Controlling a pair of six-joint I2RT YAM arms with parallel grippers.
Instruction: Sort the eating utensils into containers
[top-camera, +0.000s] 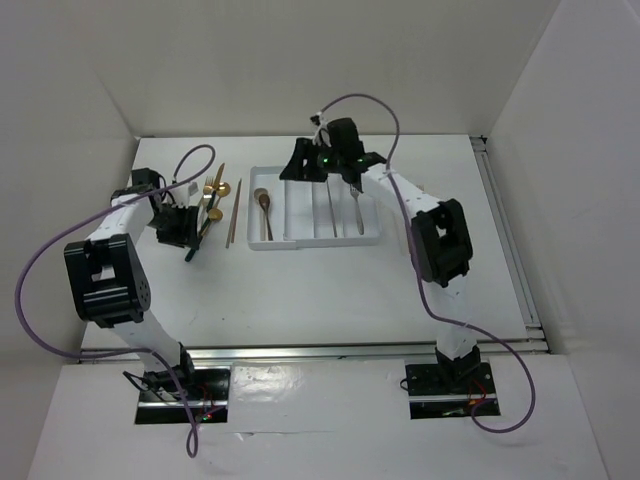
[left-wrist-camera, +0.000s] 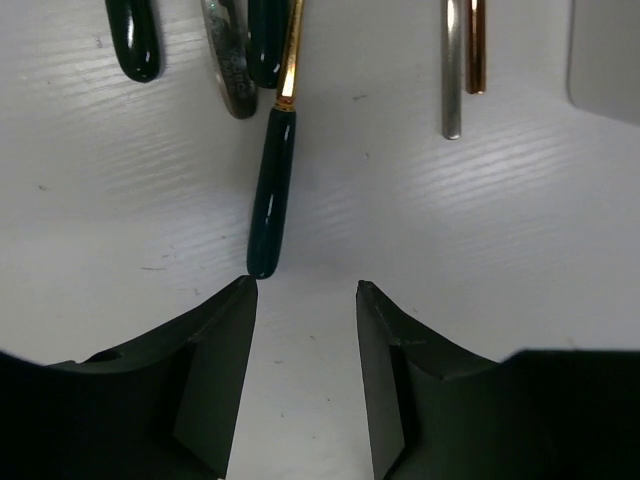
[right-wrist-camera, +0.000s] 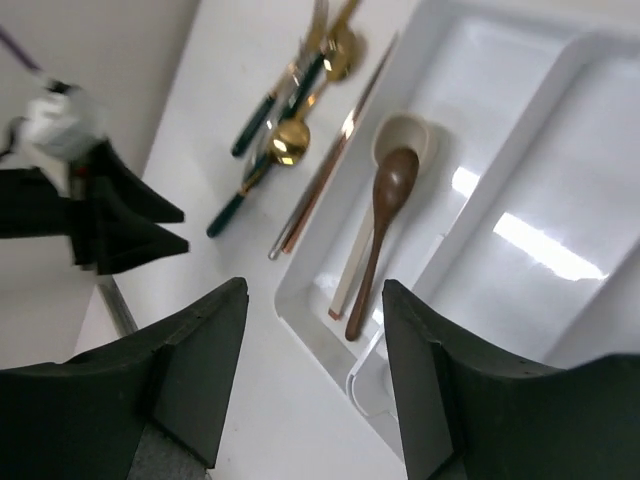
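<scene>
Overhead, left gripper (top-camera: 192, 232) low beside loose utensils (top-camera: 213, 195) left of white tray (top-camera: 300, 215), right gripper (top-camera: 300, 162) above tray's far edge, left wrist, jaws parted, empty, teal handle (left-wrist-camera: 272, 195) just ahead, right wrist, jaws apart, empty, brown spoon (right-wrist-camera: 385, 215) in end compartment (right-wrist-camera: 455, 90).

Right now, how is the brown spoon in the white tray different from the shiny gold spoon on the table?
The brown spoon is dull brown all over; the gold-headed spoon has a shiny gold bowl and a dark green handle. The brown spoon lies in an end compartment of the white plastic tray; the gold-headed spoon lies outside it on the white table. Both are spoons lying flat.
</scene>
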